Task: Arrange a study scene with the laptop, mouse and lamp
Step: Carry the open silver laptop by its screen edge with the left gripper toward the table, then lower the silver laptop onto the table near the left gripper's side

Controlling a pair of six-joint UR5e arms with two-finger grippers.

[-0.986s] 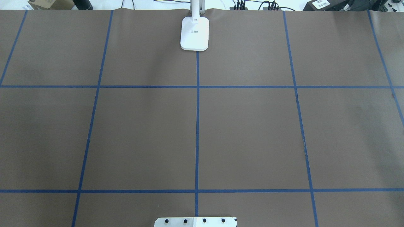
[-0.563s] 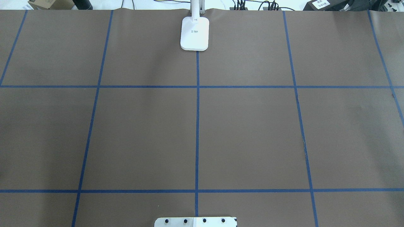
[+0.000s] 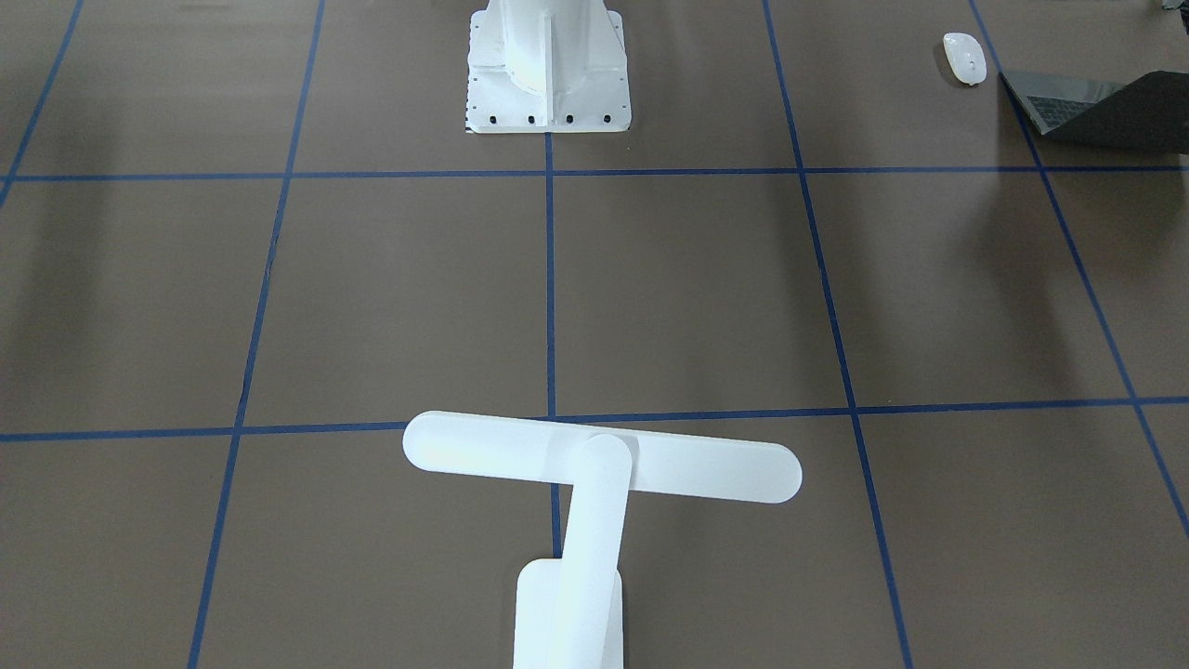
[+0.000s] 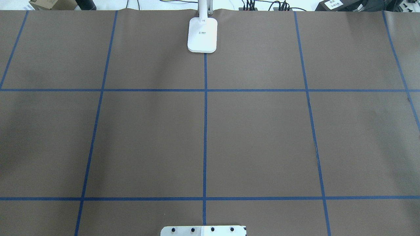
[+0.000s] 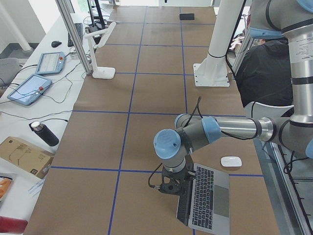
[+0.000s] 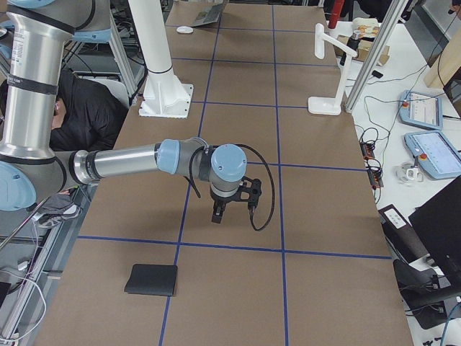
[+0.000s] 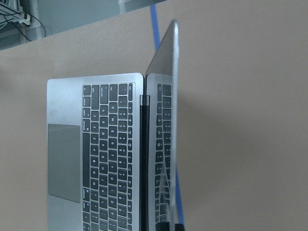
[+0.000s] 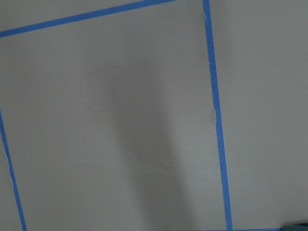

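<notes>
White ribbed pedestal point(image 5: 215, 49) standing at tabletop point(image 4: 262, 137) centre, robot side; black square mat point(image 6: 151, 279) lying at R end. Slim dark-grey metal laptop point(image 5: 210, 198) sitting open at L end, lid up; glossy white oval mouse point(image 5: 231, 161) just beside it. Left fingers point(image 5: 175, 190) gripping lid edge. Right fingers point(image 6: 217, 213) hovering over bare tabletop. Spread on both: left nearly shut, right wide open. All-white bar-head desk lamp point(image 3: 594, 465) standing at far edge, centre.

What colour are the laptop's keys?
Black keys on the grey laptop, clearest in the left wrist view.

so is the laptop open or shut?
Open: the laptop lies with its keyboard exposed and its lid raised from the hinge.
</notes>
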